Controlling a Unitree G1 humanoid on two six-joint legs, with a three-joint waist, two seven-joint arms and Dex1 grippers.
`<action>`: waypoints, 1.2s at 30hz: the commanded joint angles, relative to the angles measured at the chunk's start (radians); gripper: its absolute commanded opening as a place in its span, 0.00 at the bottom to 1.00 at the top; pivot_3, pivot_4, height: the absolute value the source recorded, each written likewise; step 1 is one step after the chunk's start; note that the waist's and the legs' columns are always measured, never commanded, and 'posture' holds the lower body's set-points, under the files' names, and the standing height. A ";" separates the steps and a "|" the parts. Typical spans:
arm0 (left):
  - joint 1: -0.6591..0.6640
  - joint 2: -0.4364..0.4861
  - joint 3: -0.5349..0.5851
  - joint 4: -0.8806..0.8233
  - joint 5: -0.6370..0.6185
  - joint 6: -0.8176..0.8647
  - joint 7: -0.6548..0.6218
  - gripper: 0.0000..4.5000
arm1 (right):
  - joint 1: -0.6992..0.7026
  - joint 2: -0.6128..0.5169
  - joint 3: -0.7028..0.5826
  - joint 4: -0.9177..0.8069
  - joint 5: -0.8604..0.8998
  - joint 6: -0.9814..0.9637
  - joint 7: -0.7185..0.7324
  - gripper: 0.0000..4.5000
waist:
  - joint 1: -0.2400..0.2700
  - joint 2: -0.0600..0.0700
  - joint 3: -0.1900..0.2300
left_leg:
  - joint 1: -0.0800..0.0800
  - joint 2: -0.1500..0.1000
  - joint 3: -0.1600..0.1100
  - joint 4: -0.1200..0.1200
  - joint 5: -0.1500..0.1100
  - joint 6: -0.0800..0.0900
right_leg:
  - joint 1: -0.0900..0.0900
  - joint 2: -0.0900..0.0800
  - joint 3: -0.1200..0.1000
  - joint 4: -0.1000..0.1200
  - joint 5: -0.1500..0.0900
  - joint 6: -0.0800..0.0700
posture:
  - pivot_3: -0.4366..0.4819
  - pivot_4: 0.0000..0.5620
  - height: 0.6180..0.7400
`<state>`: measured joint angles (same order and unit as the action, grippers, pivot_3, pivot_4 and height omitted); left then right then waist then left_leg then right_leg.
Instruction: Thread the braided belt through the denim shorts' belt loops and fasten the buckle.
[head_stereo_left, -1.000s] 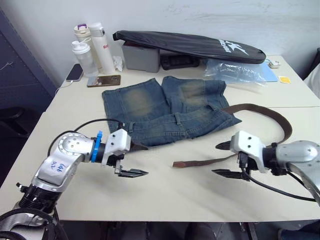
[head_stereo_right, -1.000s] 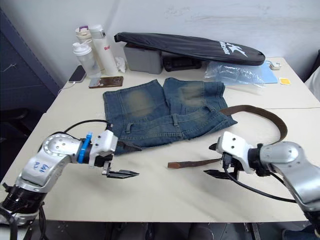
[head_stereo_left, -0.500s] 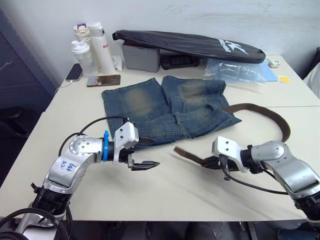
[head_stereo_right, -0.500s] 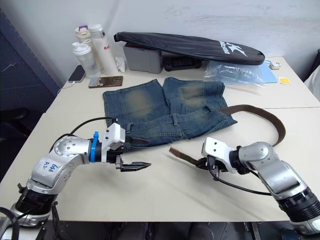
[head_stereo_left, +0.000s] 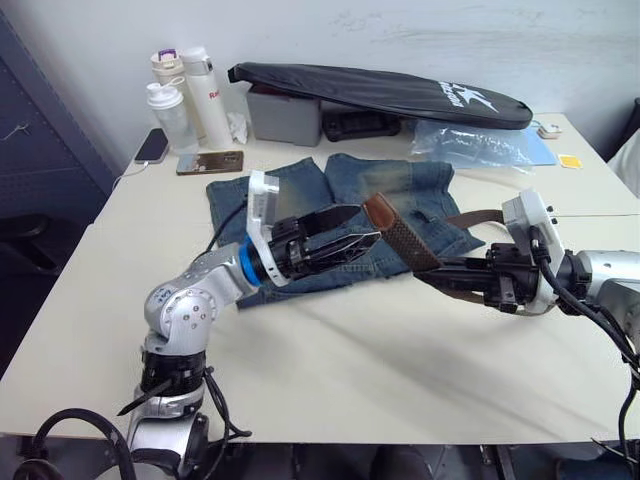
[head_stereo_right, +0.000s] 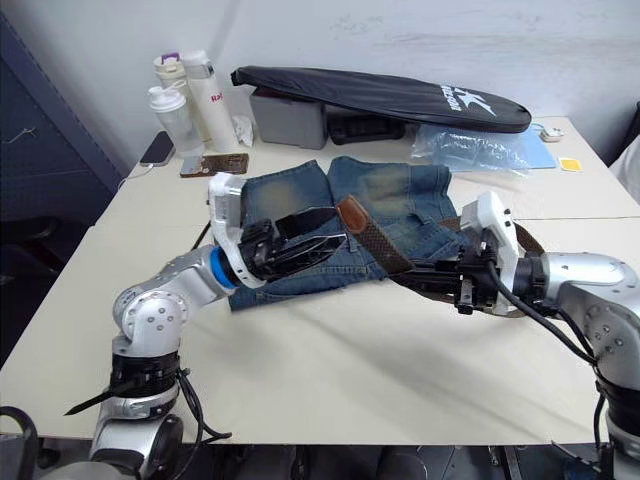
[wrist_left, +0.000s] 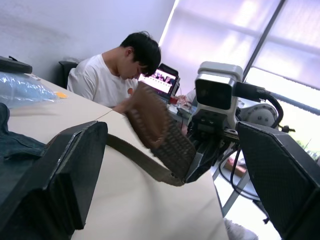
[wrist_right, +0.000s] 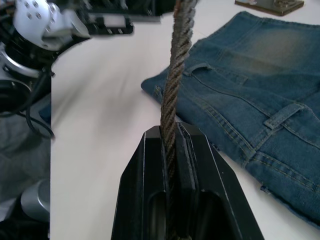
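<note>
On the pale beige tabletop (head_stereo_left: 330, 370) the faded blue denim shorts (head_stereo_left: 390, 205) lie flat, waistband toward the robot. The right hand (head_stereo_left: 425, 272) is clamped on the dark-brown braided belt (head_stereo_left: 400, 238), lifting its reddish-brown tip above the denim; the strap loops behind that arm, back to the right end of the waistband. The left hand (head_stereo_left: 345, 240) hovers over the waistband, fingers spread wide, holding nothing. Behind sits a long black zipped bag (head_stereo_left: 390, 92).

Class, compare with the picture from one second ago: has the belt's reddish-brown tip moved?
Yes. The braided belt tip, then flat on the table before the denim shorts, is now lifted over their waistband, clamped in the right gripper.
</note>
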<state>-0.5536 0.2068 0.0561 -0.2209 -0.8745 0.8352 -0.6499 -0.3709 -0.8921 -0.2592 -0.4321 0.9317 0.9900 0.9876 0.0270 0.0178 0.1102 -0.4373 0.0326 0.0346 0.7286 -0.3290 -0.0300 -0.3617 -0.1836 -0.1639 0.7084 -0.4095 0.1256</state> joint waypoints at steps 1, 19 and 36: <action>-0.037 -0.013 -0.043 0.025 0.018 -0.012 -0.015 1.00 | -0.034 -0.008 -0.048 -0.040 0.074 0.017 -0.030 0.01 | 0.000 0.000 0.000 | 0.000 0.000 0.000 0.001 0.000 0.000 | -0.001 0.000 0.000 0.000 0.000 0.000 | 0.48 0.27 0.03; -0.133 -0.064 -0.104 0.212 0.072 -0.053 -0.121 0.07 | 0.023 -0.018 -0.001 -0.036 -0.031 -0.108 -0.049 0.00 | 0.000 0.000 0.000 | 0.000 0.000 0.003 -0.003 0.001 0.001 | 0.001 0.000 -0.001 -0.004 0.001 0.002 | 0.48 0.27 0.03; -0.199 -0.248 -0.031 0.309 0.018 0.061 0.123 0.00 | 0.294 0.042 -0.505 -0.148 0.399 0.076 -0.417 0.71 | 0.029 0.000 0.000 | -0.001 0.000 0.003 0.001 0.001 0.003 | 0.002 -0.001 -0.005 -0.009 0.002 0.004 | 0.48 0.27 0.03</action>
<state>-0.6959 0.0059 -0.0192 0.0612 -0.8153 0.8575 -0.6022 -0.1516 -0.9104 -0.7175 -0.4552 1.1768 1.0467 0.7337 0.0556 0.0179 0.1102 -0.4388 0.0327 0.0376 0.7293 -0.3275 -0.0271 -0.3592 -0.1843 -0.1688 0.6988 -0.4075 0.1292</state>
